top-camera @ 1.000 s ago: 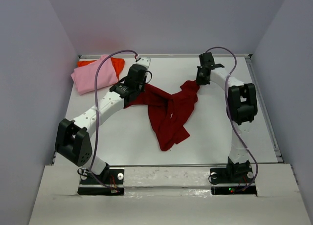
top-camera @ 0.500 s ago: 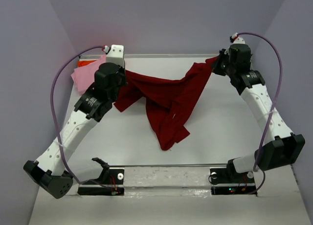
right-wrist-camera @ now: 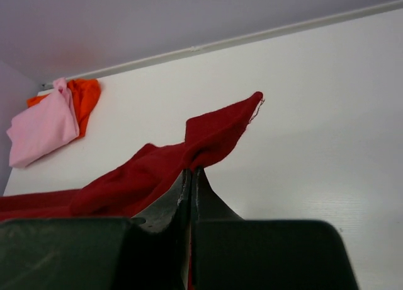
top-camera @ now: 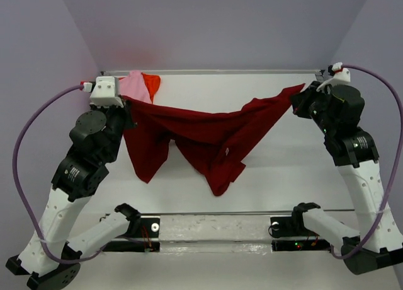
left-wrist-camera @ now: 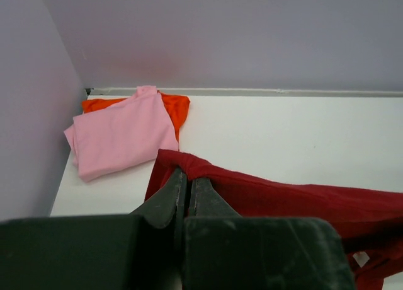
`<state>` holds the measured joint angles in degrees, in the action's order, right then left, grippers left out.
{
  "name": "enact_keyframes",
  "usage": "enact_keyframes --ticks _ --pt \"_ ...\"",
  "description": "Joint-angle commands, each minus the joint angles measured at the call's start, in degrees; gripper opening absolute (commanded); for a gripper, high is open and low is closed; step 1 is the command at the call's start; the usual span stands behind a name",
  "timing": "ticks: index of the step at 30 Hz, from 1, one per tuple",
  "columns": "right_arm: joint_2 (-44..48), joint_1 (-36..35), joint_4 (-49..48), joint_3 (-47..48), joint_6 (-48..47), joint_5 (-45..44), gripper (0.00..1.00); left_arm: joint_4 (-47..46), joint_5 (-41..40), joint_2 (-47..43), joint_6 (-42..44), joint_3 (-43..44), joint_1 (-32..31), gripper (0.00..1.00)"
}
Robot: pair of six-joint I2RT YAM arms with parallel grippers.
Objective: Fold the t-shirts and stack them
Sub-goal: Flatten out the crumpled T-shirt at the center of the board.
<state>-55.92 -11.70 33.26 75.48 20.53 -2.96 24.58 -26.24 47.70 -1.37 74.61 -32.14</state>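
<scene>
The dark crimson t-shirt (top-camera: 201,129) hangs stretched in the air between both arms, its lower folds drooping toward the table. My left gripper (top-camera: 126,101) is shut on its left edge; in the left wrist view the gripper (left-wrist-camera: 187,175) pinches the bunched red cloth (left-wrist-camera: 271,198). My right gripper (top-camera: 301,91) is shut on the shirt's right corner, seen in the right wrist view at the gripper (right-wrist-camera: 191,171) with red cloth (right-wrist-camera: 208,139) fanning past the tips. The folded light pink t-shirt (left-wrist-camera: 119,139) lies on the orange-red t-shirt (left-wrist-camera: 175,108) at the far left corner.
The white table (top-camera: 277,170) is walled by purple panels on three sides. The pink and orange-red pile (top-camera: 141,85) sits against the back wall, partly hidden behind my left arm. Both arm bases (top-camera: 214,230) stand at the near edge.
Both arms have risen and swung outward, pulling the crimson shirt from a crumpled heap on the table into a wide, taut span above it.
</scene>
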Motion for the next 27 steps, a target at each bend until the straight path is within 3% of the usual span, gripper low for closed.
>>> enact_keyframes --ticks 1,6,8,9,14,22,27 --pt "0.38 -0.07 4.61 3.79 -3.12 -10.89 0.0 1.26 -1.62 0.11 0.49 1.51 0.15 0.0" --pt "-3.83 -0.07 6.3 2.48 -2.52 -12.95 0.0 -2.07 0.75 0.37 -0.39 -1.83 0.24 0.0" --pt "-7.25 -0.07 7.0 1.6 -1.99 -11.11 0.28 -3.74 2.15 1.25 -0.48 -3.85 0.15 0.0" --pt "-8.14 -0.07 7.0 1.6 -1.99 -11.1 0.28 -4.44 2.16 1.77 -0.31 -4.29 0.24 0.0" --pt "-10.35 -0.07 5.6 0.72 0.38 -7.33 0.51 -9.19 2.33 6.16 1.01 -6.49 0.24 0.0" --pt "-14.3 -0.6 -1.06 -6.12 1.61 -4.78 0.56 -15.52 2.77 7.14 1.1 -11.67 0.24 0.0" --pt "-23.16 -0.6 -8.64 -10.27 4.42 -1.17 0.56 -17.37 2.25 6.26 1.01 -14.31 0.24 0.0"
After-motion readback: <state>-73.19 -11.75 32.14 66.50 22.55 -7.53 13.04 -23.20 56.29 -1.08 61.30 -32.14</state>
